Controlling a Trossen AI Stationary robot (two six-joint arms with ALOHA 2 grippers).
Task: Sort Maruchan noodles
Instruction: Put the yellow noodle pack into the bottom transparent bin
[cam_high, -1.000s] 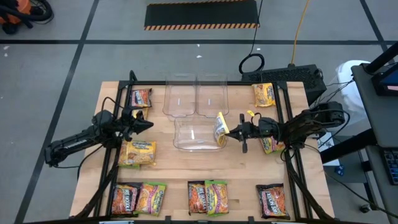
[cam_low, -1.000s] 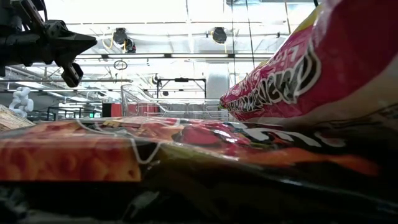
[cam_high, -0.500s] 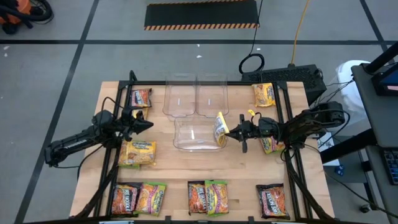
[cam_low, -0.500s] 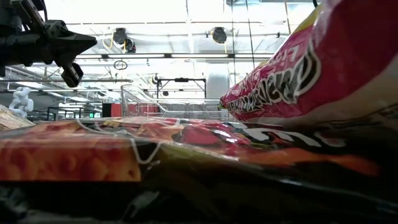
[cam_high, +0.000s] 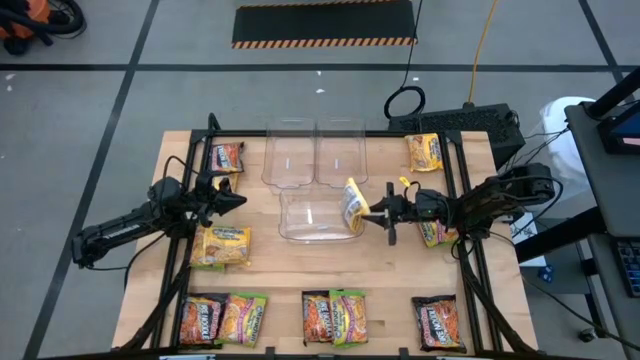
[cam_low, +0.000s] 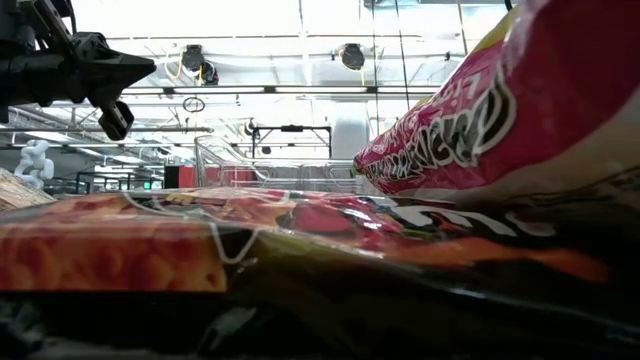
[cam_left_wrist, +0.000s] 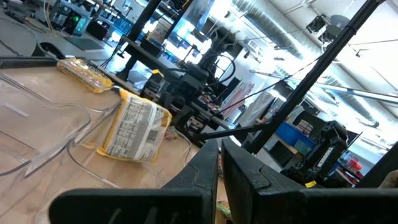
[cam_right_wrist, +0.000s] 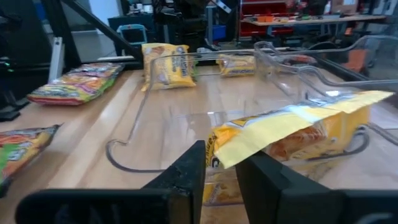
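Jaws of the right gripper (cam_high: 373, 213) stand slightly parted beside a yellow noodle packet (cam_high: 354, 205).

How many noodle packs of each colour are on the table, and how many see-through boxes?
Yellow packets: 4
Lime-green packets: 4
Red or dark packets: 4
Clear bins: 3
Total: 15

A yellow flat plastic noodle packet (cam_high: 354, 207) stands tilted at frame centre. Two more yellow packets lie at upper right (cam_high: 424, 152) and centre left (cam_high: 222, 245), an orange-red one (cam_high: 227, 157) at upper left. Orange-red, lime-green and dark packets (cam_high: 334, 317) line the bottom edge.
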